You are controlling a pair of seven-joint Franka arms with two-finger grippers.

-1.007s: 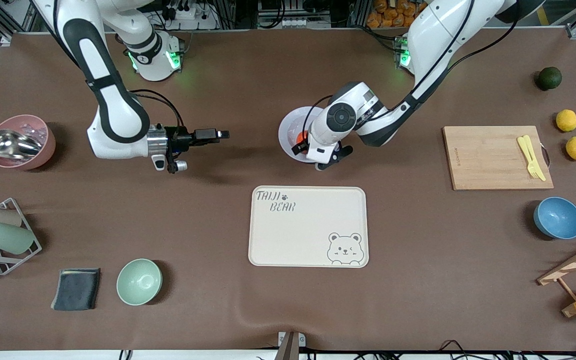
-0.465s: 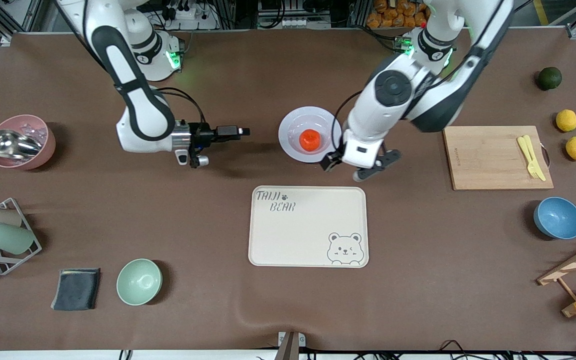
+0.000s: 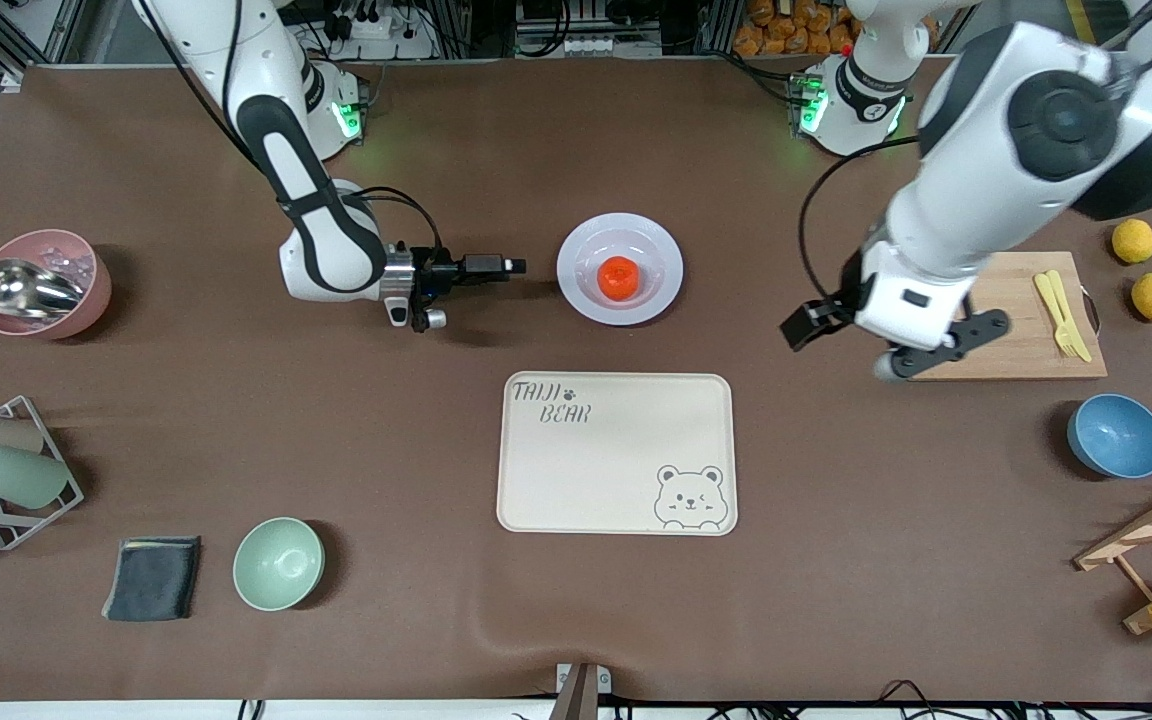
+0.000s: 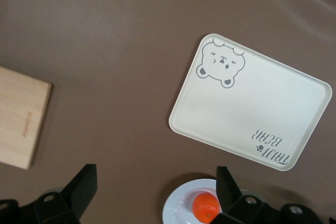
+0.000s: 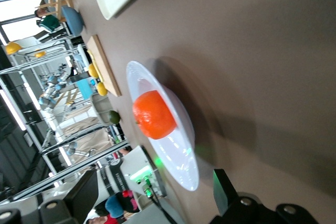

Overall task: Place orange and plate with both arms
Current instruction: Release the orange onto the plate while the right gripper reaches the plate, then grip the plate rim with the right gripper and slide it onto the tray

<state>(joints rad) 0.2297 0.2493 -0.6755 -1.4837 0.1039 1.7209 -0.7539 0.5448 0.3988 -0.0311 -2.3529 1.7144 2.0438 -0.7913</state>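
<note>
Orange (image 3: 619, 277) resting in the centre of the plate (image 3: 664, 262) on the table (image 3: 436, 420). Right pincer (image 3: 516, 266), spread and empty, just beside the plate; left pincer (image 3: 851, 345), spread and empty, over the cutting board's (image 3: 986, 300) edge.

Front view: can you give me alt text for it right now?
An orange sits in the middle of a pale plate on a brown table, farther from the camera than a cream bear tray. The right hand hovers open beside the plate; the left hand hangs open by a wooden cutting board.
</note>
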